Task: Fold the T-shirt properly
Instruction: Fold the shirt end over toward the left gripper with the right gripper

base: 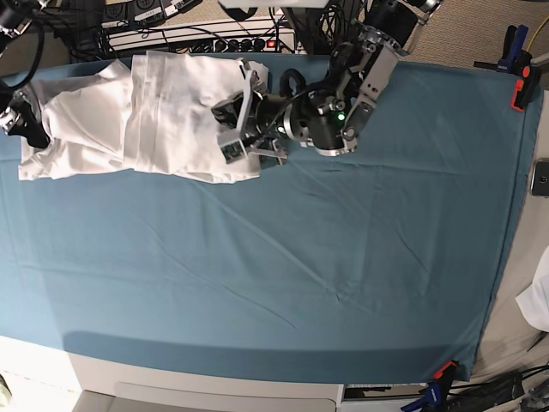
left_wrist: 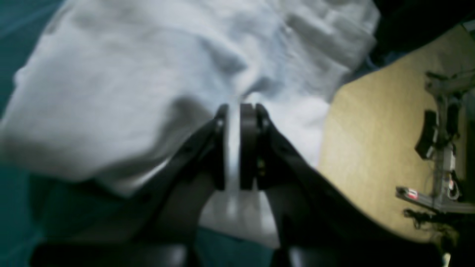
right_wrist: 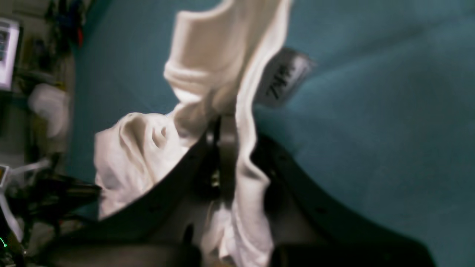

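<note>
The white T-shirt [base: 171, 112] lies crumpled and partly folded at the table's far left corner. My left gripper [base: 240, 130] reaches in from the right and sits at the shirt's right edge. Up close, the left gripper [left_wrist: 239, 109] is shut on a pinched fold of the T-shirt [left_wrist: 148, 74]. My right gripper [base: 27, 129] is at the shirt's far left end, by the table edge. In its own view the right gripper [right_wrist: 224, 120] is shut on a bunched edge of the T-shirt [right_wrist: 141, 148], and a grey label [right_wrist: 284, 76] hangs beside the fabric.
The teal table cover [base: 300, 257] spreads over the whole table. Cables and a power strip [base: 206, 39] run along the back edge. Clamps [base: 519, 86] grip the right edge, near a dark phone [base: 540, 178] and a white cloth [base: 536, 300].
</note>
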`<state>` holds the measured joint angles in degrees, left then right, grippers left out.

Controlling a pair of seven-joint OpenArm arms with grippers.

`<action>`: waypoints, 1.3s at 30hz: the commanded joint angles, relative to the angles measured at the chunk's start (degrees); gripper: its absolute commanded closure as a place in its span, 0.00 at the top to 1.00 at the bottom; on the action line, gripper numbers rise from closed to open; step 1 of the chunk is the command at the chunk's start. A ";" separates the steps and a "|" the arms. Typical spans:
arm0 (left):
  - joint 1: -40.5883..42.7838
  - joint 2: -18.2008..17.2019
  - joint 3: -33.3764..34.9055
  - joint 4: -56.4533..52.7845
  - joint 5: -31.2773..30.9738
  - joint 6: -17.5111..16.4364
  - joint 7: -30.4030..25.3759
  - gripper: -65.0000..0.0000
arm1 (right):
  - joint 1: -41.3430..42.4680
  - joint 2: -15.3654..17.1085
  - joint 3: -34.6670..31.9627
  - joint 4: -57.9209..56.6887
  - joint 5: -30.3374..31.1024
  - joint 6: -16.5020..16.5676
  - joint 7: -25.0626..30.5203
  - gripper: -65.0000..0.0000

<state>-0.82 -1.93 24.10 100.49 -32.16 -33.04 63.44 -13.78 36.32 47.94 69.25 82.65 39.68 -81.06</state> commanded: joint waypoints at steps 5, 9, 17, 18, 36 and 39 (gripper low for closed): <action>-0.68 0.48 -4.57 1.07 -3.06 -0.20 -0.46 0.11 | -3.56 -3.08 0.55 17.14 2.35 0.32 1.06 0.00; -0.02 0.44 -8.26 1.07 -5.70 -1.18 0.76 0.11 | -5.75 -9.90 0.52 28.13 2.35 0.32 1.06 0.00; 1.16 -3.48 -11.26 1.14 -8.61 -1.49 1.60 0.11 | -10.43 -25.24 0.39 43.17 1.29 0.32 1.06 0.00; 1.25 -4.15 -11.26 1.18 -8.63 -1.51 1.64 0.11 | -10.71 -26.75 0.39 44.39 1.27 0.32 1.06 0.00; 2.75 -9.68 -11.28 2.67 -9.92 -1.49 1.73 0.11 | -10.64 -36.52 -17.66 46.53 -22.75 0.32 9.09 0.00; 2.75 -9.66 -11.26 2.67 -9.94 -1.49 1.73 0.11 | -9.90 -39.10 -17.90 46.56 -22.53 0.32 9.22 0.00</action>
<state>2.68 -11.62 12.95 102.06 -40.84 -34.35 66.02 -24.08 -2.98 30.24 114.83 58.02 39.68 -73.30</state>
